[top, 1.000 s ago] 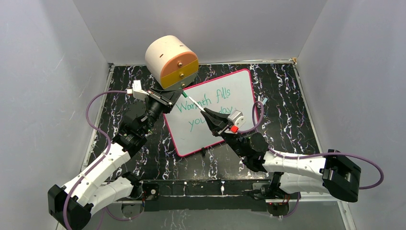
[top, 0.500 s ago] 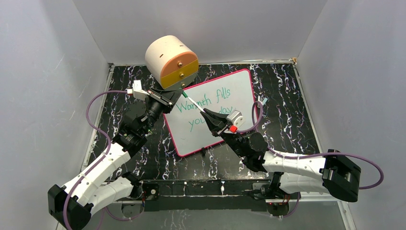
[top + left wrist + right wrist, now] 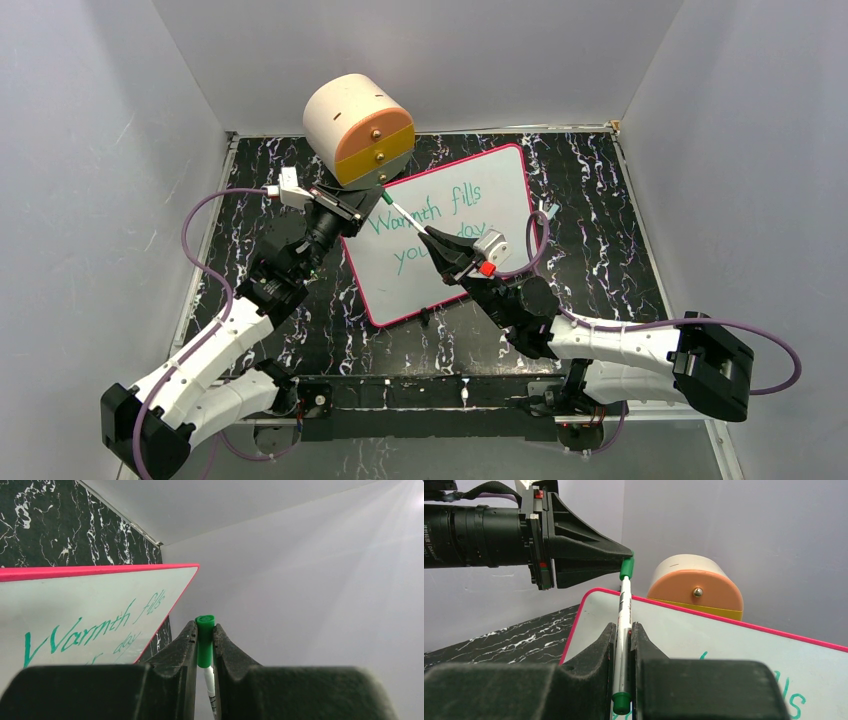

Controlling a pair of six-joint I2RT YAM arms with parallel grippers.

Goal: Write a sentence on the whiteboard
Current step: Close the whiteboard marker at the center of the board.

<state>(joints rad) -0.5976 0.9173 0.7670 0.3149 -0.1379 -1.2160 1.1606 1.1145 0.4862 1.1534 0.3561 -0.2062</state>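
Observation:
The whiteboard (image 3: 445, 285) lies tilted on the black marbled table, red-pink rim all round. The sentence (image 3: 425, 217), green words "Warmth fills" over "your day", is on it and also shows in the left wrist view (image 3: 90, 632). A white marker (image 3: 407, 214) with a green cap (image 3: 205, 642) is held in the air over the board's upper left corner, between both grippers. My left gripper (image 3: 378, 190) is shut on the cap. My right gripper (image 3: 432, 238) is shut on the marker's body (image 3: 625, 611), green end plug towards the camera.
A cream and orange cylinder-shaped box (image 3: 358, 128) with three knobs stands at the back, just beyond the board's upper left corner, close to my left gripper. Grey walls enclose the table on three sides. Small black clips (image 3: 425, 318) sit on the board's near edge.

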